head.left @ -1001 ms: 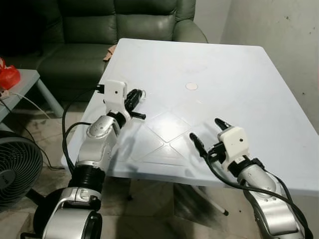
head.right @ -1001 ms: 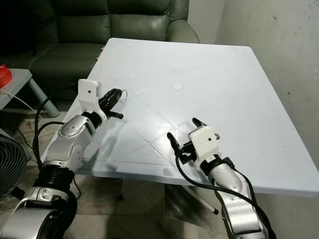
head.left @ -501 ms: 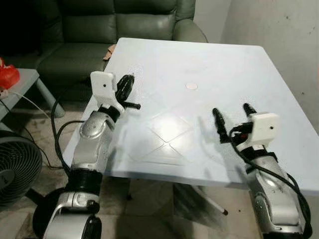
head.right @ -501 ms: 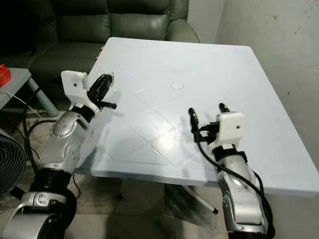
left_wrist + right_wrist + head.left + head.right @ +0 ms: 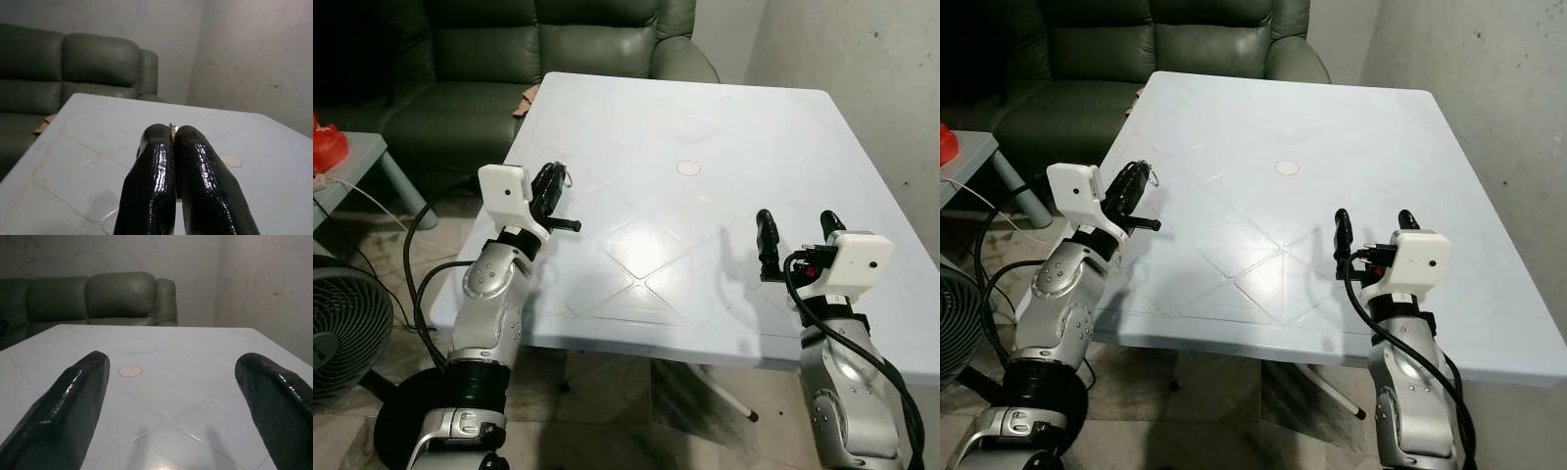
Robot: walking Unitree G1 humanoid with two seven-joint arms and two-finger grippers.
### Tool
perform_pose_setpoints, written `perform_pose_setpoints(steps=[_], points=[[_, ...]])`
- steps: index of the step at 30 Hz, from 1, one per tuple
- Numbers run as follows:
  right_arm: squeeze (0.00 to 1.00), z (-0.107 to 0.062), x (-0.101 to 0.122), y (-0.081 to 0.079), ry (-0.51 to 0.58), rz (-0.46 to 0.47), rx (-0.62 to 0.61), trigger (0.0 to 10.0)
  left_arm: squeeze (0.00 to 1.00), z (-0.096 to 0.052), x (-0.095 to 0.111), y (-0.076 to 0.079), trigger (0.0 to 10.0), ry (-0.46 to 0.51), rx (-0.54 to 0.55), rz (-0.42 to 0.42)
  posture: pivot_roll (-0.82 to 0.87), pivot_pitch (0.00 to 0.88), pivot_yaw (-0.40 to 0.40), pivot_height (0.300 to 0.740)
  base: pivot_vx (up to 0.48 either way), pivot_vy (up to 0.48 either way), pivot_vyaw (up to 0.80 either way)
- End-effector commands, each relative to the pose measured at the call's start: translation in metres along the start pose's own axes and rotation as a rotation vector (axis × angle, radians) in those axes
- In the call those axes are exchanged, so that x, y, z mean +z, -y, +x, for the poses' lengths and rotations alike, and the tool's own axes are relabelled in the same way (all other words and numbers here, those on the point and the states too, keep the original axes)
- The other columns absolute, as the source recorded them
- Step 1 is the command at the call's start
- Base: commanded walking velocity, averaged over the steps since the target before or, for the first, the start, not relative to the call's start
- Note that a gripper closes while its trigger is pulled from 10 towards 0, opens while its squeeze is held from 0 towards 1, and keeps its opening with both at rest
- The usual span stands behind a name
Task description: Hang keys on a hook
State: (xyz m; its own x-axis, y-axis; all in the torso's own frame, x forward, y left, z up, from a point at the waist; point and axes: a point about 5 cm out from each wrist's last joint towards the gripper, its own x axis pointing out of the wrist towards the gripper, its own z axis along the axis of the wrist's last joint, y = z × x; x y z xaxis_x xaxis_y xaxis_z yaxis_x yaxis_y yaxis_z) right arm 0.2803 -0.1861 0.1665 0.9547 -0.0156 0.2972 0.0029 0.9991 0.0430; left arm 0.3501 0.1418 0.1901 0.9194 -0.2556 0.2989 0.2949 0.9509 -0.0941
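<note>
Your left tool (image 5: 551, 182) has lifted clear of the table (image 5: 705, 117) at nine o'clock, pinching the keys (image 5: 565, 174), right tool (image 5: 795, 233) raised wide and empty, so seek the hook.

Table (image 5: 724, 117) smooth glossy plastic; sofa (image 5: 558, 39) leather-like w/ sheen; hand fingers (image 5: 156, 186) glossy black.

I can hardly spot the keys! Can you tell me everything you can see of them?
Only a little shows. A thin silvery ring of the keys pokes out from the tips of the left gripper, whose black fingers are pressed shut on it. It is held up over the white table's left edge, touching nothing else. The rest is hidden.
</note>
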Motion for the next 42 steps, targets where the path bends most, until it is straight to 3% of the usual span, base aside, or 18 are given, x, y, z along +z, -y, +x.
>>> perform_pose_setpoints(steps=[1,9,18,35,42], points=[[0.0,-0.002,0.006,0.003,0.032,-0.002,-0.027,10.0,0.0,-0.002,0.002,-0.007,10.0,0.008,0.026,0.028,-0.02,0.091,-0.006,0.74,0.0,0.0,0.0],[0.0,0.001,0.002,0.002,-0.001,-0.008,-0.025,10.0,0.0,0.004,0.005,-0.007,10.0,0.008,0.016,0.035,-0.02,0.084,-0.003,0.74,0.0,0.0,0.0],[0.0,0.004,0.0,-0.006,-0.014,0.005,0.014,10.0,0.0,0.016,0.002,-0.003,10.0,-0.014,0.029,0.049,-0.01,0.071,-0.009,0.74,0.0,0.0,-0.74],[0.0,0.005,-0.003,-0.005,-0.032,-0.018,0.019,10.0,0.0,0.014,-0.005,0.003,10.0,-0.026,0.023,0.047,-0.01,0.042,-0.013,0.74,0.0,0.0,-0.76],[0.0,0.005,-0.004,-0.006,-0.035,-0.022,0.023,10.0,0.0,0.013,-0.004,0.008,10.0,-0.024,-0.015,0.093,-0.01,0.045,-0.015,0.74,0.0,0.0,-0.76]])
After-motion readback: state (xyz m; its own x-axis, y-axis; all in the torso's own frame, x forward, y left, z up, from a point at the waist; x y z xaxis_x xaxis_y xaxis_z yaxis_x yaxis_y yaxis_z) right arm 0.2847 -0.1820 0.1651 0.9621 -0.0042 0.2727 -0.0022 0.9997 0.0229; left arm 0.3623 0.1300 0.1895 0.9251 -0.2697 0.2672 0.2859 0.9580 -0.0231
